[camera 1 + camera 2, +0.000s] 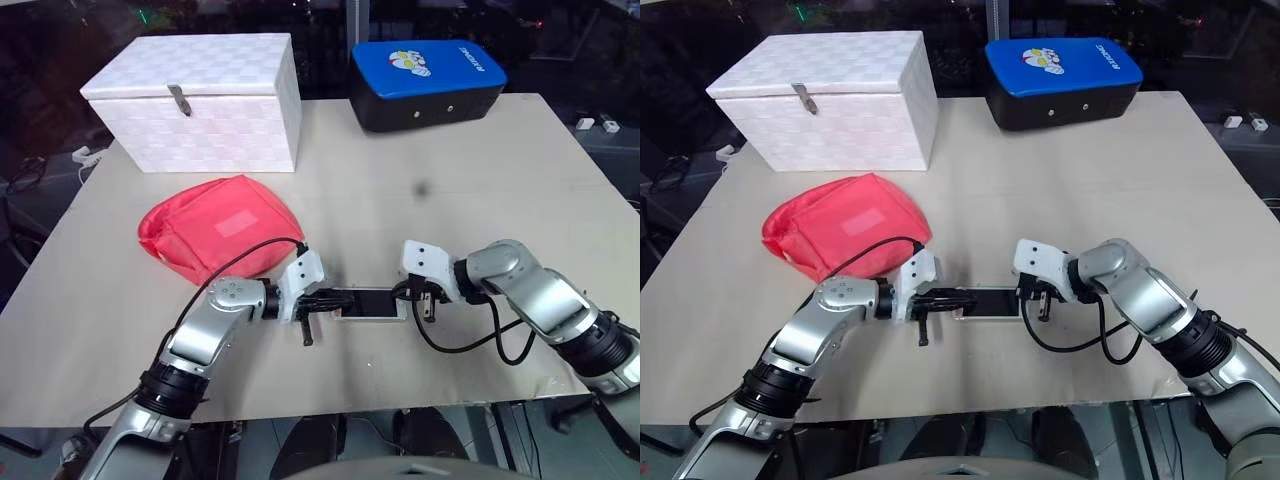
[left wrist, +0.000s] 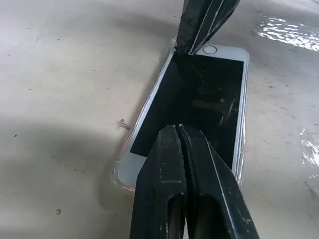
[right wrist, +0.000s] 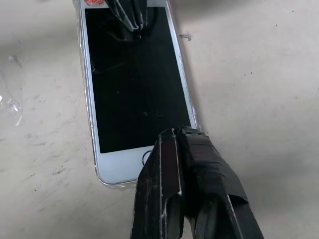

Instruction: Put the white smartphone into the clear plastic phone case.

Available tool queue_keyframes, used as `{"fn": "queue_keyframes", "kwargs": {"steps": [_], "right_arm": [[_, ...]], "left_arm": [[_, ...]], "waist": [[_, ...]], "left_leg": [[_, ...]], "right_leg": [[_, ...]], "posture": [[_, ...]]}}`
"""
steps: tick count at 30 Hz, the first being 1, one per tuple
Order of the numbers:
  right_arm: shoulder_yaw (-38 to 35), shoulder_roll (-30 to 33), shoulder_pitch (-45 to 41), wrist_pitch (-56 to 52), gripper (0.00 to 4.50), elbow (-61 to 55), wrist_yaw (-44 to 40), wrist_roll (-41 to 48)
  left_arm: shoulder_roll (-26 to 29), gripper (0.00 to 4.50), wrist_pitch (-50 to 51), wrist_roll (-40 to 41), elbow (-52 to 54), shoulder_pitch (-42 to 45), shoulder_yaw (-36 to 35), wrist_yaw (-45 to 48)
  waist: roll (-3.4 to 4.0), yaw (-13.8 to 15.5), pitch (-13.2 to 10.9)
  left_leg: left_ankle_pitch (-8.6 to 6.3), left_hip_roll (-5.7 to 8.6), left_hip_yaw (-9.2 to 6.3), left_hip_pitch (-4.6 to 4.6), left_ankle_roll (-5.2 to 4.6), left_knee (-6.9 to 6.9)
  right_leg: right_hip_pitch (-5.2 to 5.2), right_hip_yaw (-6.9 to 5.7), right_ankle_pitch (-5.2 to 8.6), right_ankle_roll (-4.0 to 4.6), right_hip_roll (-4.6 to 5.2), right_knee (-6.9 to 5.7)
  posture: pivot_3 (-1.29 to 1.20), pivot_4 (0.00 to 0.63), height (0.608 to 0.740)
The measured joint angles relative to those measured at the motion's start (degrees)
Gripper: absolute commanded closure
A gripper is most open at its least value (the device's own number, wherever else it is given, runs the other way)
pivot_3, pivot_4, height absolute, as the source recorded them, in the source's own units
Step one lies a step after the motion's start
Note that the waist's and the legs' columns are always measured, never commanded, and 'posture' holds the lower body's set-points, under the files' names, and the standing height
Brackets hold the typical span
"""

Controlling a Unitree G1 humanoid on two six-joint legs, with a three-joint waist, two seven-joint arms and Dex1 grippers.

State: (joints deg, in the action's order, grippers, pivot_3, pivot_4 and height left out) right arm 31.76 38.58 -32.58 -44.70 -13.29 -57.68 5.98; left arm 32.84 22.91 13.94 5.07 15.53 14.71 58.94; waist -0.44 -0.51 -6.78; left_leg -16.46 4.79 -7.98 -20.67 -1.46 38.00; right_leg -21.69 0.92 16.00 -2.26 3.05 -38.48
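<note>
**Both pincers closed over the phone, one at each end**

Nearest the head camera, the white smartphone (image 1: 370, 303) lies flat and face up near the front edge of the desk (image 1: 480, 180), its dark screen upward and its long side running left to right. A thin transparent rim shows around its edges in both wrist views: the clear plastic phone case (image 2: 117, 175) sits under and around it, the corner of the case standing a little proud of the phone at the left end.

At that left end the left pincer (image 1: 322, 298) has its two black fingers pressed together with nothing between them, their tips over the phone's end. At the other end, by the round home button, the right pincer (image 1: 420, 293) is likewise fully closed and empty, its tips over the white bezel. Whether either tip presses on the glass I cannot tell.

Behind the left arm lies a red fabric pouch (image 1: 220, 235). Farther back stands a white lidded box (image 1: 200, 100) with a metal clasp, and beside it, at the rear of the desk, a blue and black case (image 1: 428, 82).
</note>
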Motion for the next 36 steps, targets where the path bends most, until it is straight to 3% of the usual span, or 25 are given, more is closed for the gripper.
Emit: {"fn": "queue_keyframes", "kwargs": {"steps": [6, 10, 13, 15, 24, 36], "right_arm": [[-0.7, -3.4, 1.8, 6.4, 4.5, 3.8, 1.2, -3.1], [-8.4, -4.0, 7.7, 4.7, 4.5, 0.5, -2.5, 6.5], [-9.6, -2.1, 8.4, 3.6, 4.5, -1.5, -3.9, 8.7], [-10.4, -0.1, 8.5, 2.8, 4.5, -3.4, -4.5, 9.5], [-4.6, 4.0, 5.7, 6.5, 4.5, -3.8, -5.1, 3.5], [4.7, 2.8, -0.2, 14.2, 4.5, -2.2, -9.8, -10.0]], "left_arm": [[-0.3, 4.44, 0.2, -0.6, 0.0, -0.4, 1.1, -0.5], [-0.5, 4.44, -1.0, -0.4, 0.0, -0.1, 1.0, -0.3], [-0.5, 4.44, -1.6, -0.3, 0.0, 0.0, 0.8, -0.1], [-0.5, 4.44, -2.1, -0.3, 0.0, -0.2, 0.7, 0.0], [-0.3, 4.44, -2.4, -0.3, -0.2, -0.1, 0.6, 0.0], [-0.8, 4.44, -0.8, -0.8, -0.2, -0.4, 1.4, -1.6]], "waist": [[-0.23, -0.1, 0.6], [0.23, 0.0, 0.1], [0.34, -0.1, 0.1], [0.35, -0.1, 0.1], [0.36, -0.1, 0.0], [-0.04, 0.0, 1.0]], "left_leg": [[-0.03, -0.06, -0.02, 0.91, -0.06, -0.69], [-0.05, -0.02, -0.03, 0.58, -0.09, -0.71], [0.12, -0.02, -0.03, -0.18, 0.18, -0.64], [0.12, -0.02, -0.03, -0.18, 0.18, -0.66], [-0.03, -0.03, -0.03, -0.1, -0.07, -0.71], [-0.04, -0.03, -0.04, 0.12, -0.07, -0.76]], "right_leg": [[0.81, 0.02, 0.11, -0.16, -0.04, 0.51], [0.52, 0.02, 0.03, -0.06, 0.01, 0.6], [-0.16, 0.02, 0.01, -0.04, 0.01, 0.52], [-0.15, 0.02, 0.01, -0.03, 0.02, 0.58], [-0.06, 0.0, 0.03, -0.05, 0.03, 0.66], [0.07, -0.01, 0.04, -0.06, 0.02, 0.68]], "posture": [[0.0, 0.15, 0.74], [0.0, 0.15, 0.74], [0.0, 0.15, 0.74], [0.0, 0.15, 0.74], [0.0, 0.15, 0.74], [0.0, 0.15, 0.74]]}}
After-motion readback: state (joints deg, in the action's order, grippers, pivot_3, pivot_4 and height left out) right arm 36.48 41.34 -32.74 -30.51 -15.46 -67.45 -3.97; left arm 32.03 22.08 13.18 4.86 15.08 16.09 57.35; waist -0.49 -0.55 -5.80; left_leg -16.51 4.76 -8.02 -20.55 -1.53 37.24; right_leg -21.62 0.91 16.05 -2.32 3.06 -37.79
